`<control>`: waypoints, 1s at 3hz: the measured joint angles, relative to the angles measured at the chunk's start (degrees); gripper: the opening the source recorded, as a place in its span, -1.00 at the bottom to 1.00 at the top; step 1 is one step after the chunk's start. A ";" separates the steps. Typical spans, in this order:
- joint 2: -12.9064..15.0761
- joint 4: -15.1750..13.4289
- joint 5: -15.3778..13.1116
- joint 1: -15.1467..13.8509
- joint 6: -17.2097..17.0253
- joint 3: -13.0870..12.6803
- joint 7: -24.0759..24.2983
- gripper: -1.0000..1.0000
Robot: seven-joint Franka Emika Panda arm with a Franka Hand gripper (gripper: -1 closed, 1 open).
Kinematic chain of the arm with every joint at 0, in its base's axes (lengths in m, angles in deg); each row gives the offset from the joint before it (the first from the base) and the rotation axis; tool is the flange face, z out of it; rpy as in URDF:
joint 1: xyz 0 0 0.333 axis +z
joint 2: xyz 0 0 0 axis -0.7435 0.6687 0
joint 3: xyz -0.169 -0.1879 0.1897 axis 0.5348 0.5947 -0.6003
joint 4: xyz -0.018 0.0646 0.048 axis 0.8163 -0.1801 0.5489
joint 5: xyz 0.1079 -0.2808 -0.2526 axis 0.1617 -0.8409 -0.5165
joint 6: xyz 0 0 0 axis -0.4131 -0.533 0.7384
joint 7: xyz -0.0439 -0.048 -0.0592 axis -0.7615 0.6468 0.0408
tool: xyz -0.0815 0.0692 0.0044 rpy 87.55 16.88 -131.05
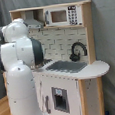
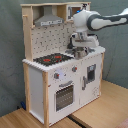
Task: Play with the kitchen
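- In the first exterior view, the kitchen (image 1: 69,62) stood on the wooden floor (image 1: 2,111), with the white arm (image 1: 19,62) in front of its left end, hiding the pincer.
- In the second exterior view, the pincer (image 2: 86,50) hung low over the sink (image 2: 80,52) end of the kitchen's worktop, beside the red-ringed hob (image 2: 50,59); whether its fingers stood apart or together could not be told.

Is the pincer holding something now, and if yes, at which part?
It cannot be told. In the second exterior view the pincer hangs over the sink side of the kitchen, but its tips are not clearly visible. In the first exterior view the arm hides it.
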 joint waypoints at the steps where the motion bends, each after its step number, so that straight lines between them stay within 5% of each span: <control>1: 3.87 -4.86 -2.38 0.45 2.78 -0.48 1.85 -1.00; 3: 10.89 -12.49 -6.92 0.49 7.12 -1.63 5.20 -1.00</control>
